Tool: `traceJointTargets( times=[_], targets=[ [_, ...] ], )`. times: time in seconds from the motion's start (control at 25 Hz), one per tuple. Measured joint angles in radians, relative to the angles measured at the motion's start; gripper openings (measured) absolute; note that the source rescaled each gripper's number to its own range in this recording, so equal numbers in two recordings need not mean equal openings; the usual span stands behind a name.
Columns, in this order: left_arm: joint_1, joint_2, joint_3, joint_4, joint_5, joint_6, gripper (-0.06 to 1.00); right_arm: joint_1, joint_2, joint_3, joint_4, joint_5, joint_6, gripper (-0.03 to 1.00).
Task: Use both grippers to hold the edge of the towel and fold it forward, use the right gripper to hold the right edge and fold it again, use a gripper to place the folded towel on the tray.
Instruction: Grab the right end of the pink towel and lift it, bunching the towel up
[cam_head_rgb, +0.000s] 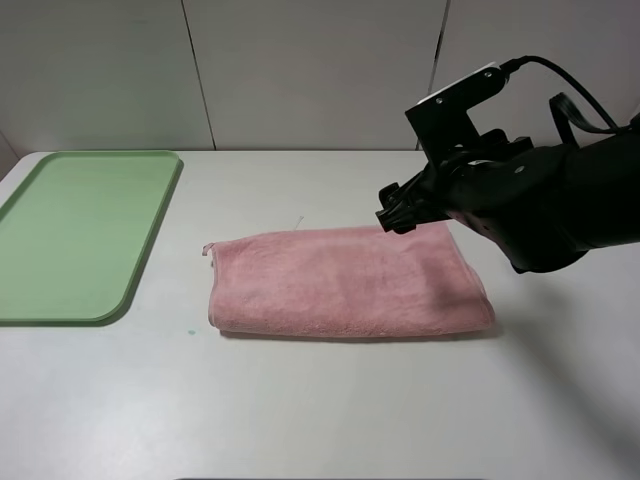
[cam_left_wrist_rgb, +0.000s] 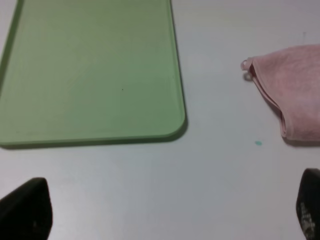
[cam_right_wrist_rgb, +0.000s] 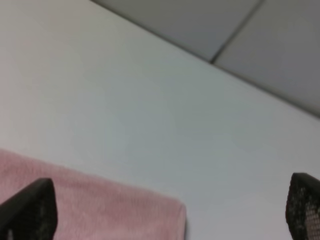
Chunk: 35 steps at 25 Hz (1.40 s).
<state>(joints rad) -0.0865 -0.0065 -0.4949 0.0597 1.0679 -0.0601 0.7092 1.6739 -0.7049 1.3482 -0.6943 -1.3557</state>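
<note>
Simply white table (cam_head_rgb: 350, 420), pink towel (cam_head_rgb: 345, 285), green tray, panelled wall (cam_head_rgb: 320, 70).

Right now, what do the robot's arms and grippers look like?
The right arm is bulky and black, with black cables looping above it and a black plate edged in white. The right gripper is black too; one pad looks finely dotted. Of the left gripper only two black, rounded fingertips show; its arm is out of view.
</note>
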Motion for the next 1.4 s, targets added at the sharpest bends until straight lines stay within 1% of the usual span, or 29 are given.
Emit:
traceJointTargets(
  times=[0.16, 0.32, 0.4, 0.48, 0.56, 0.72, 0.8, 0.96, 1.04, 1.08, 1.24, 1.32, 1.4],
  targets=[
    [0.000, 0.000, 0.000, 0.000, 0.000, 0.000, 0.98, 0.000, 0.000, 0.000, 0.093, -0.001, 0.000, 1.00],
    [0.000, 0.000, 0.000, 0.000, 0.000, 0.000, 0.98, 0.000, 0.000, 0.000, 0.126, 0.004, 0.000, 1.00],
    [0.000, 0.000, 0.000, 0.000, 0.000, 0.000, 0.98, 0.000, -0.001, 0.000, 0.149, 0.022, -0.005, 1.00],
    [0.000, 0.000, 0.000, 0.000, 0.000, 0.000, 0.98, -0.010, -0.009, 0.000, 0.196, 0.056, -0.037, 1.00],
    [0.000, 0.000, 0.000, 0.000, 0.000, -0.001, 0.98, -0.045, -0.018, 0.000, 0.252, 0.099, -0.100, 1.00],
    [0.000, 0.000, 0.000, 0.000, 0.000, -0.001, 0.98, -0.129, -0.041, 0.000, 0.374, 0.188, -0.263, 1.00],
    [0.000, 0.000, 0.000, 0.000, 0.000, -0.001, 0.98, -0.169, -0.059, 0.000, 0.389, 0.217, -0.314, 1.00],
    [0.000, 0.000, 0.000, 0.000, 0.000, -0.001, 0.98, -0.268, -0.087, 0.001, 0.393, 0.290, -0.335, 1.00],
    [0.000, 0.000, 0.000, 0.000, 0.000, -0.001, 0.98, -0.321, -0.099, 0.000, 0.395, 0.349, -0.337, 1.00],
    [0.000, 0.000, 0.000, 0.000, 0.000, -0.001, 0.98, -0.342, -0.104, 0.000, 0.394, 0.394, -0.337, 1.00],
    [0.000, 0.000, 0.000, 0.000, 0.000, -0.001, 0.98, -0.433, -0.112, 0.000, 0.390, 0.626, -0.341, 1.00],
    [0.000, 0.000, 0.000, 0.000, 0.000, -0.001, 0.98, -0.472, -0.112, 0.000, 0.334, 0.734, -0.331, 1.00],
    [0.000, 0.000, 0.000, 0.000, 0.000, -0.001, 0.98, -0.504, -0.112, 0.000, 0.240, 0.835, -0.282, 1.00]
  ],
)
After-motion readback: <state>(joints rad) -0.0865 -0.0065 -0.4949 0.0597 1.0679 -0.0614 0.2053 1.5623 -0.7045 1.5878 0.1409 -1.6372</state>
